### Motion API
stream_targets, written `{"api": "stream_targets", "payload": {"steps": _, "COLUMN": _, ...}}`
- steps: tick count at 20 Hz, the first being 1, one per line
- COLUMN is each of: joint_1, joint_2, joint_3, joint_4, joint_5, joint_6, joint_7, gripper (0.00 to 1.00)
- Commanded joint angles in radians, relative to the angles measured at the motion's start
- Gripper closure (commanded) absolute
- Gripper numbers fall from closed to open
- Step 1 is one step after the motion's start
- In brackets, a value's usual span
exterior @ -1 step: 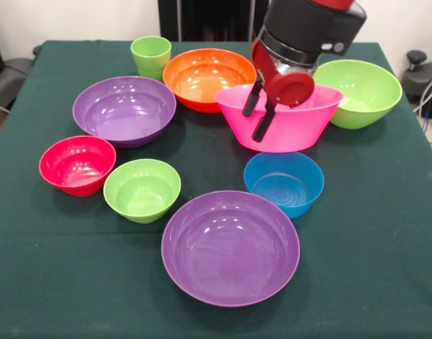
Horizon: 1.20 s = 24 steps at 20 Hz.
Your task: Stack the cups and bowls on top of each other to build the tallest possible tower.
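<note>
The pink bowl (290, 120) served as the landmark. Far to its left sat the red bowl (77, 164), with the small lime green bowl (142, 189) just beside that. Further back on the left stood a purple bowl (124, 110), the light green cup (151, 56) and the orange bowl (209, 78), whose rim sat close against the pink bowl's. In front of the pink bowl lay a second purple bowl (230, 247) and the blue bowl (284, 182); to its right stood the large lime green bowl (357, 92).

The gripper (260, 107) appeared to straddle the pink bowl's left rim, its fingers (265, 120) narrowly parted, one seemingly outside the wall; whether they pinched it could not be told. The bowl looked tilted. A one-sided rim grip might let it swing or slip, knocking the orange bowl.
</note>
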Motion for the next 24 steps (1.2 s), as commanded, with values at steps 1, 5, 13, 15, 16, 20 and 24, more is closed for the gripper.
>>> {"api": "stream_targets", "payload": {"steps": 1, "joint_1": 0.04, "joint_2": 0.091, "joint_3": 0.073, "joint_4": -0.117, "joint_5": 0.023, "joint_6": 0.076, "joint_7": 0.264, "gripper": 0.0}}
{"api": "stream_targets", "payload": {"steps": 5, "joint_1": 0.056, "joint_2": 0.115, "joint_3": 0.056, "joint_4": -0.138, "joint_5": 0.036, "joint_6": 0.088, "joint_7": 0.29, "gripper": 0.0}}
{"api": "stream_targets", "payload": {"steps": 13, "joint_1": 0.08, "joint_2": 0.067, "joint_3": 0.029, "joint_4": -0.118, "joint_5": 0.028, "joint_6": 0.143, "joint_7": 0.275, "gripper": 0.0}}
{"api": "stream_targets", "payload": {"steps": 15, "joint_1": 0.077, "joint_2": 0.035, "joint_3": 0.022, "joint_4": -0.101, "joint_5": 0.017, "joint_6": 0.166, "joint_7": 0.257, "gripper": 0.0}}
{"api": "stream_targets", "payload": {"steps": 16, "joint_1": 0.077, "joint_2": 0.02, "joint_3": 0.022, "joint_4": -0.086, "joint_5": 0.013, "joint_6": 0.166, "joint_7": 0.248, "gripper": 0.0}}
{"api": "stream_targets", "payload": {"steps": 20, "joint_1": 0.084, "joint_2": -0.021, "joint_3": 0.032, "joint_4": -0.029, "joint_5": 0.01, "joint_6": 0.155, "joint_7": 0.237, "gripper": 0.0}}
{"api": "stream_targets", "payload": {"steps": 24, "joint_1": 0.105, "joint_2": -0.042, "joint_3": 0.04, "joint_4": 0.018, "joint_5": 0.026, "joint_6": 0.133, "joint_7": 0.27, "gripper": 0.0}}
